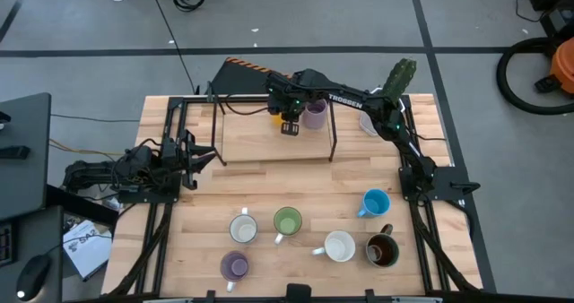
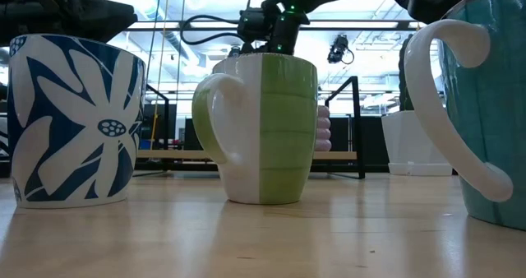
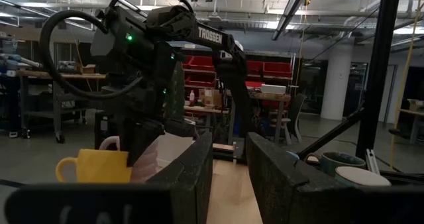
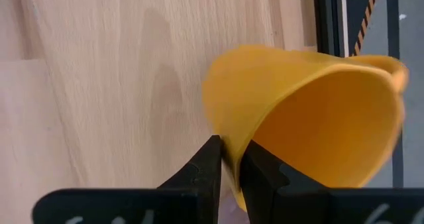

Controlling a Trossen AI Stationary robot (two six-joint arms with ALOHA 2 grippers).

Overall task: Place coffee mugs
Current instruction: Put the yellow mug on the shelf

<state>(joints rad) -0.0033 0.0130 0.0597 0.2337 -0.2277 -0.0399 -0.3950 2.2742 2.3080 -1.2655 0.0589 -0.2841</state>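
Observation:
My right gripper (image 4: 228, 154) reaches over the raised wooden platform (image 1: 269, 146) at the table's far side and is shut on an orange mug (image 4: 311, 118), also seen in the left wrist view (image 3: 99, 166). A lavender mug (image 1: 315, 115) stands on the platform just right of it. On the near table stand a blue-patterned white mug (image 1: 243, 227), a green mug (image 1: 287, 220), a second lavender mug (image 1: 235, 265), a white mug (image 1: 339, 246), a dark brown mug (image 1: 382, 249) and a blue mug (image 1: 375, 203). My left gripper (image 3: 228, 177) waits open at the table's left edge. My right gripper has the orange mug's wall at the rim (image 4: 228, 139) between its fingers, one finger inside the mug and one outside. The fingers come steeply from above. The mug's handle (image 3: 65, 169) points away from the lavender mug. Its base is hidden, so I cannot tell whether it rests on the platform.
The platform stands on a black metal frame (image 1: 334, 133). A white pot with a green cactus (image 1: 399, 77) stands at the far right corner. Both arms' black frames run along the table's left and right sides. Bare wood lies between the platform and the near mugs.

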